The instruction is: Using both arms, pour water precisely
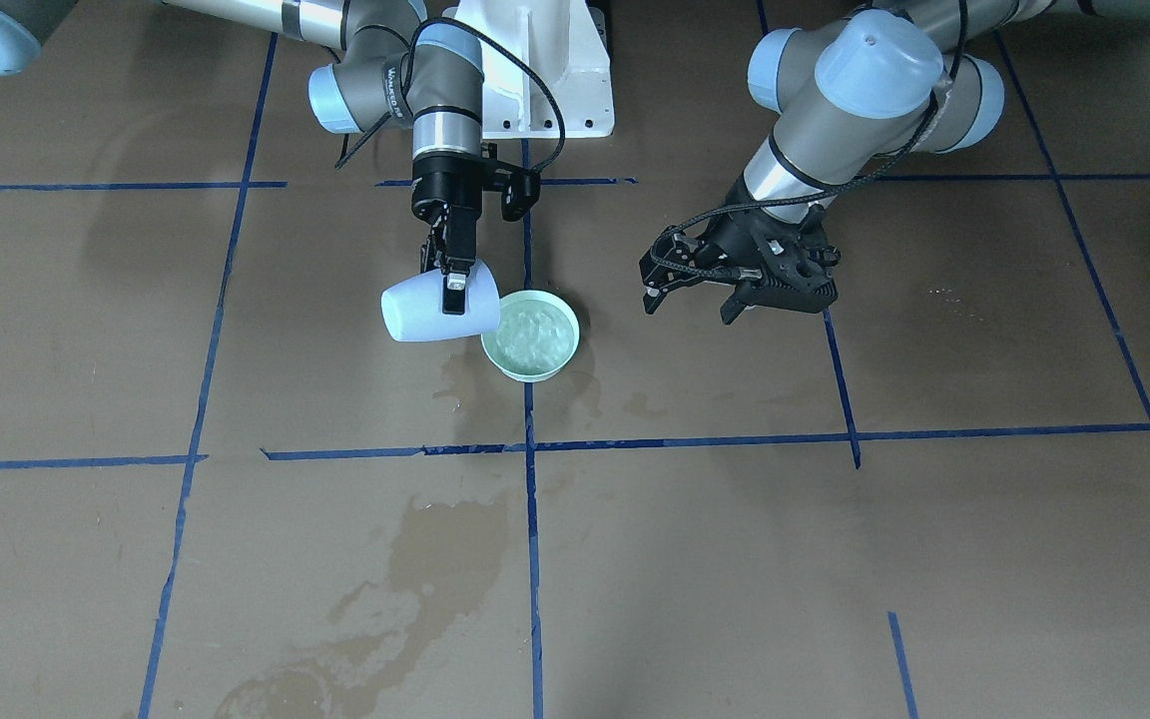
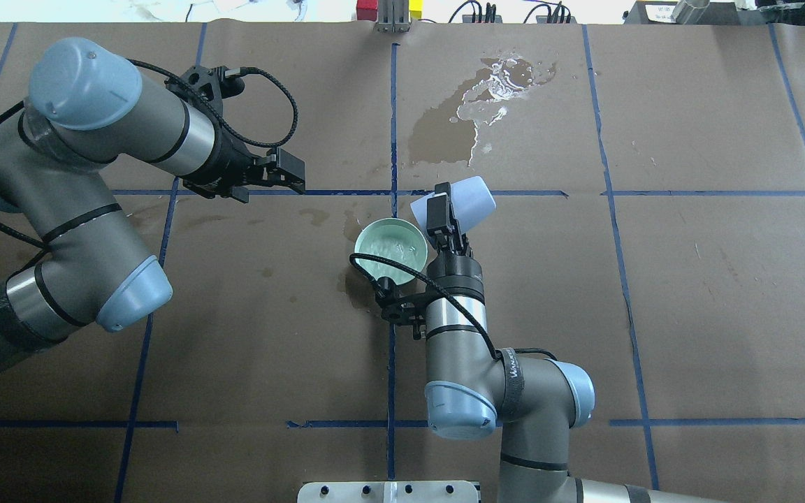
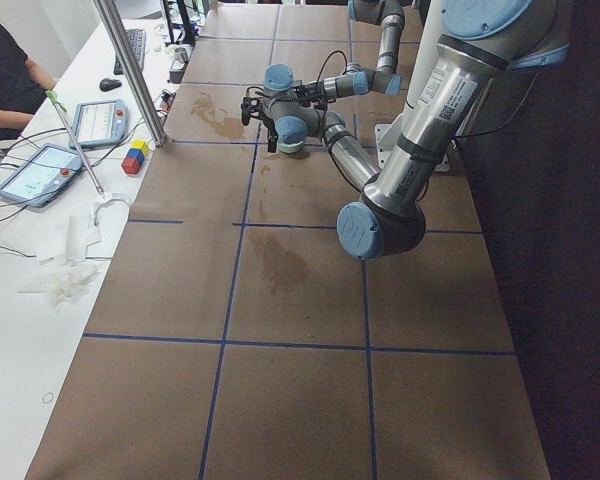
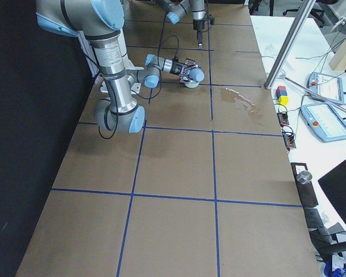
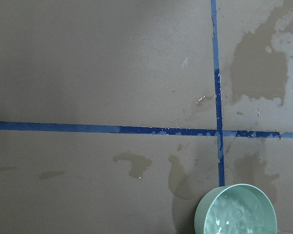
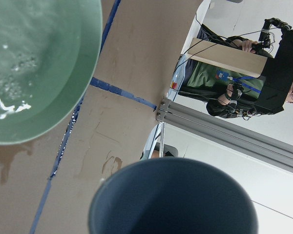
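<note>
My right gripper is shut around the body of a pale blue cup, both fingers outside. The cup is held above the table, tipped on its side, its mouth at the edge of a mint green bowl on the table. Rippled, bubbly water fills the bowl. From above, the cup shows beyond the bowl and the right gripper. The right wrist view shows the cup's dark inside and the bowl. My left gripper hangs open and empty, apart from the bowl.
Brown paper with blue tape lines covers the table. A large wet stain lies beyond the bowl, with smaller ones around it. The white pedestal stands behind. Operators and tablets are at a side table.
</note>
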You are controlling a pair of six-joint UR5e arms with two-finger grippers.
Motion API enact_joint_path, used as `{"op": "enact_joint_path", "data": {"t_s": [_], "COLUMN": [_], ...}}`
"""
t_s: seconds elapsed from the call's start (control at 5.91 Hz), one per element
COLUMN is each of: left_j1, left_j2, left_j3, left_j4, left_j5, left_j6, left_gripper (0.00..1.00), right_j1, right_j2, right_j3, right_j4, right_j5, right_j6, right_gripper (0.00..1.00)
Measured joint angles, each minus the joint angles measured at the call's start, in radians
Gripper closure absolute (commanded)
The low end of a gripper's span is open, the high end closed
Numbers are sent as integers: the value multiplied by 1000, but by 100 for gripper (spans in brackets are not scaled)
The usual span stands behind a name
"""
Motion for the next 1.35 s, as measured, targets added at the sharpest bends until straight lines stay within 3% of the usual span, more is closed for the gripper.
{"op": "enact_joint_path", "data": {"t_s": [0.17, 0.85, 1.01, 1.35], "left_j1": [0, 0, 1, 1], "left_j2": [0, 0, 0, 0], "left_j3": [0, 0, 0, 0], "left_j4": [0, 0, 0, -1], "left_j5": [0, 1, 1, 2], "left_j6": [0, 0, 0, 0], "left_gripper": [0, 0, 0, 0], "right_j1": [0, 4, 8, 15], "right_j2": [3, -3, -13, -100], "right_j3": [3, 7, 10, 12], "right_j4": [29, 85, 138, 365], "right_j5": [1, 24, 42, 77], "right_j6": [70, 774, 920, 1120], "right_gripper": [95, 91, 95, 100]}}
